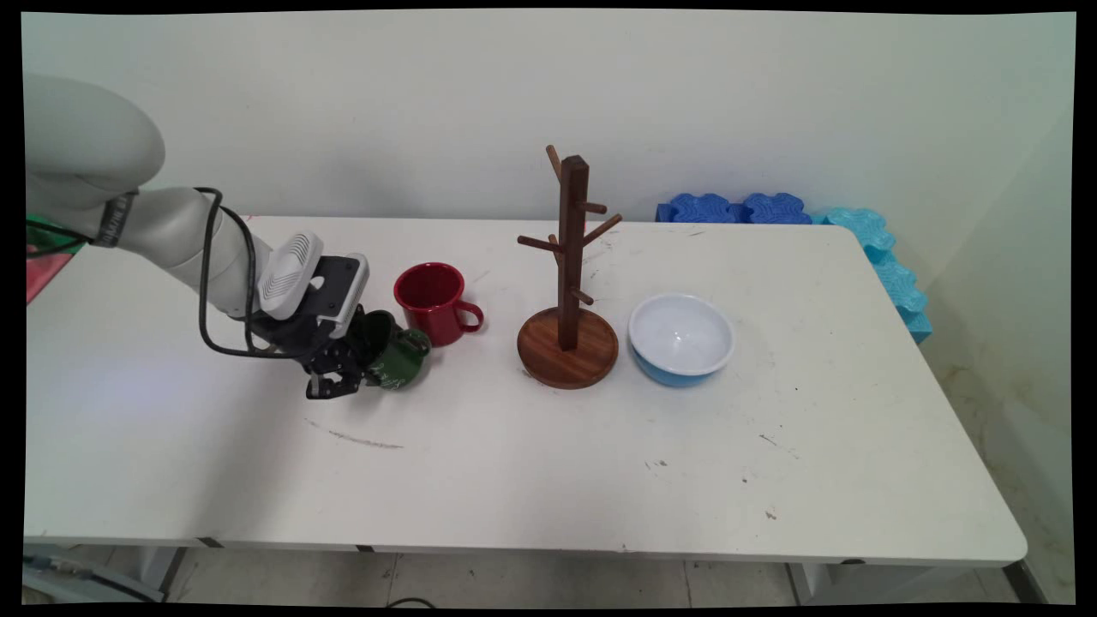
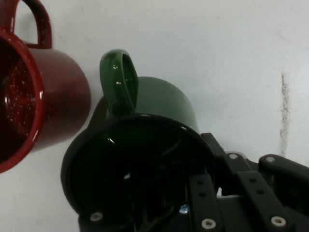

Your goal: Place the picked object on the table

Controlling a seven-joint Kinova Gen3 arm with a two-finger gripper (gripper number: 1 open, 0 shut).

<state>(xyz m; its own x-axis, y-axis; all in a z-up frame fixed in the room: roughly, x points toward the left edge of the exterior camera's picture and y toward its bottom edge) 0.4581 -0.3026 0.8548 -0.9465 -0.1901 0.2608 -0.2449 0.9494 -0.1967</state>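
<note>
A white table (image 1: 531,463) stands by a pale wall; the gripper (image 1: 341,370) has its fingers closed on the rim of the green mug (image 1: 396,360), which is tipped; the red mug (image 1: 433,302) stands just beside it; the wooden mug tree (image 1: 569,283) and blue bowl (image 1: 681,338) are farther right.

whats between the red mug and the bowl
The wooden mug tree stands between the red mug and the bowl, clear in the main view.

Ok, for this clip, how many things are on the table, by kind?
Mugs: 2, green mug held tilted in the gripper and red mug
Mug trees: 1, wooden mug tree
Bowls: 1, blue bowl
Total: 4
</note>
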